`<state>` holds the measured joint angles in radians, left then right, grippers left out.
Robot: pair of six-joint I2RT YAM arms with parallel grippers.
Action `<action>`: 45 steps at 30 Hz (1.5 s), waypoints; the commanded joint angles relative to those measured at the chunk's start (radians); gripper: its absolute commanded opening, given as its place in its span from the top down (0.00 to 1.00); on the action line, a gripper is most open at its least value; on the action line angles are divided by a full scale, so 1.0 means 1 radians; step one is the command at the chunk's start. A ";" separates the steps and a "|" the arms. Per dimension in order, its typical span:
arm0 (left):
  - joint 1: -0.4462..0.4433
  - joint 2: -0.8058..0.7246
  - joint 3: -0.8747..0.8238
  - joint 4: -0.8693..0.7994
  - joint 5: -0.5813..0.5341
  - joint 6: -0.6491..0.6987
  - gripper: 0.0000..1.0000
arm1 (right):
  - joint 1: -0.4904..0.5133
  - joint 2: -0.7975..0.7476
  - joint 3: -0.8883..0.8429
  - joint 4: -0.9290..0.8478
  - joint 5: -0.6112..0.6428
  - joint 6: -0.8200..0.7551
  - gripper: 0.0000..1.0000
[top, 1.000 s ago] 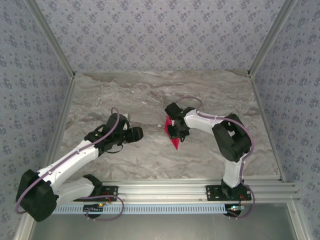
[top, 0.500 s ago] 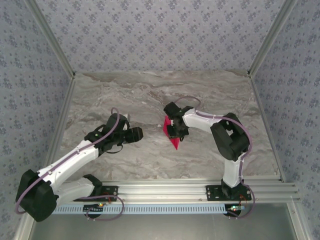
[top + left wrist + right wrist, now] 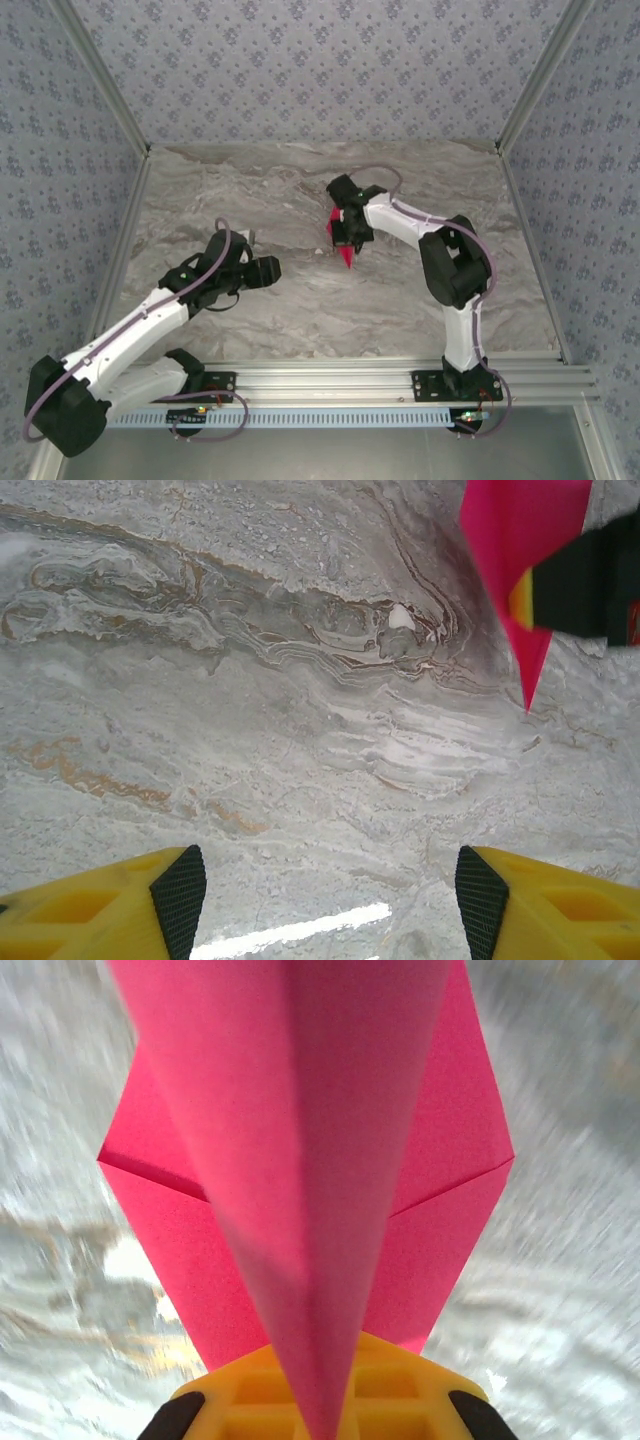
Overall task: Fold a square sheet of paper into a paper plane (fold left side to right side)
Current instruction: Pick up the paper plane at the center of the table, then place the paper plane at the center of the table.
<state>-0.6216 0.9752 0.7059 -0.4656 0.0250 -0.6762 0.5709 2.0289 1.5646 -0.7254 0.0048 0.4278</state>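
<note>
The plane (image 3: 343, 246) is pinched along its centre fold by the right jaws, over the middle of the desk (image 3: 330, 320), nose toward the near edge. It is judged to be gripped there so that the wings (image 3: 445, 1220) are left free to splay on either side. The left jaws are seen spread and empty, well apart from it, presumably to leave room. Counted: one plane, two wings, two sets of jaws.
</note>
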 commanded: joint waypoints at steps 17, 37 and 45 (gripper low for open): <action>0.008 -0.137 -0.010 0.011 0.037 0.150 0.07 | -0.098 0.379 0.474 -0.216 0.028 -0.092 1.00; 0.007 -0.138 0.001 -0.026 0.002 0.156 0.03 | -0.074 0.397 0.506 -0.258 0.026 -0.099 0.80; 0.009 -0.136 0.013 -0.030 -0.044 0.142 0.03 | -0.058 0.320 0.508 -0.292 0.085 -0.112 0.76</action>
<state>-0.6216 0.8471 0.7033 -0.4767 0.0082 -0.5343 0.5034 2.3970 2.0506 -0.9546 0.0528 0.3359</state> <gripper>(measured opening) 0.971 0.240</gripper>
